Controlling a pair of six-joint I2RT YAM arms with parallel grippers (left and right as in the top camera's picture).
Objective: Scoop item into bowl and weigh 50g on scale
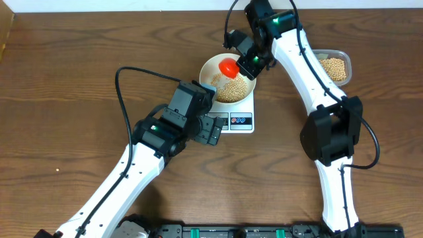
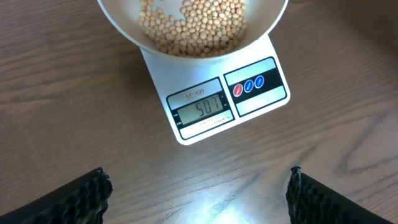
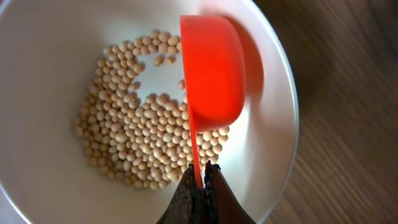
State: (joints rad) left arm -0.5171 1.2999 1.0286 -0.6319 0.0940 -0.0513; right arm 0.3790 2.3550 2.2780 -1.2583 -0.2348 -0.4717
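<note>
The white bowl [image 1: 210, 67] stands on the white scale [image 1: 242, 121] and holds a heap of tan beans [image 1: 232, 90]. In the left wrist view the bowl [image 2: 124, 28] with beans [image 2: 193, 25] sits on the scale [image 2: 261, 106], whose display [image 2: 204, 107] reads about 50.7. My right gripper [image 1: 250, 66] is shut on the handle of a red scoop [image 1: 229, 67] held over the bowl. In the right wrist view the gripper [image 3: 200, 177] pinches the scoop [image 3: 211, 68], turned on its side above the beans [image 3: 134, 137] in the bowl [image 3: 43, 74]. My left gripper [image 2: 198, 193] is open and empty over the table in front of the scale.
A clear plastic container [image 1: 334, 67] with more beans stands at the back right, beside the right arm. The left arm [image 1: 165, 129] lies close against the scale's front left corner.
</note>
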